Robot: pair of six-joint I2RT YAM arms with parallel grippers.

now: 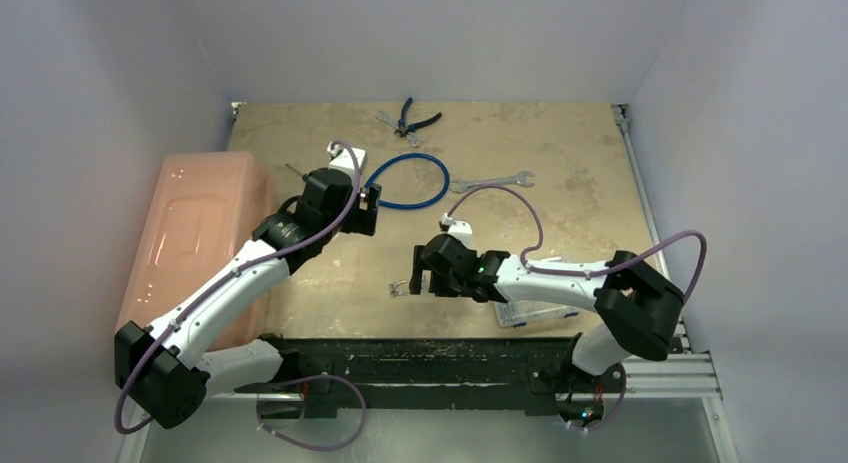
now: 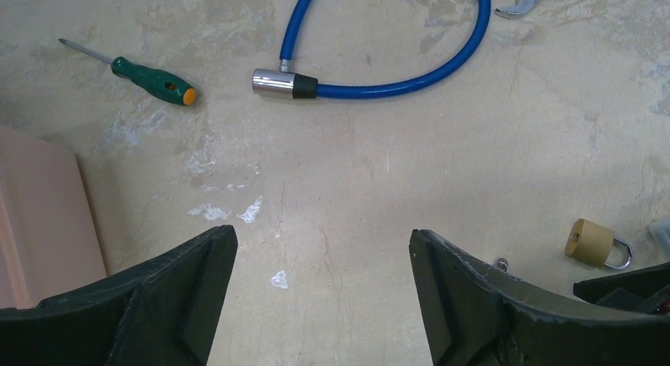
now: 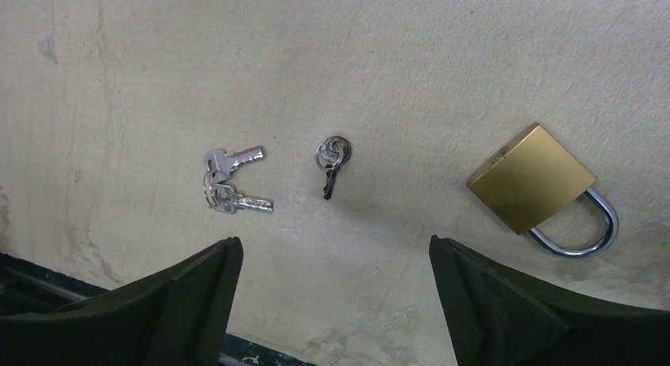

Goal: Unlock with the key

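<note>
Two small flat silver keys on one ring [image 3: 229, 183] lie on the beige tabletop, left of centre in the right wrist view. Close to their right lies a separate little key [image 3: 332, 160] with a round head and dark blade. The brass padlock [image 3: 531, 178], shackle closed, lies further right. My right gripper [image 3: 333, 243] hovers open just short of these, holding nothing; it sits low on the table [image 1: 412, 273]. My left gripper [image 1: 368, 208] is open and empty over bare table [image 2: 321, 232], with the padlock [image 2: 592, 243] at its lower right.
A blue cable lock [image 2: 395, 83] and a green screwdriver [image 2: 150, 80] lie ahead of the left gripper. A silver wrench [image 1: 490, 182] and pliers [image 1: 412, 118] lie farther back. A pink bin [image 1: 195, 233] stands at the left edge, a clear box [image 1: 535, 313] under the right arm.
</note>
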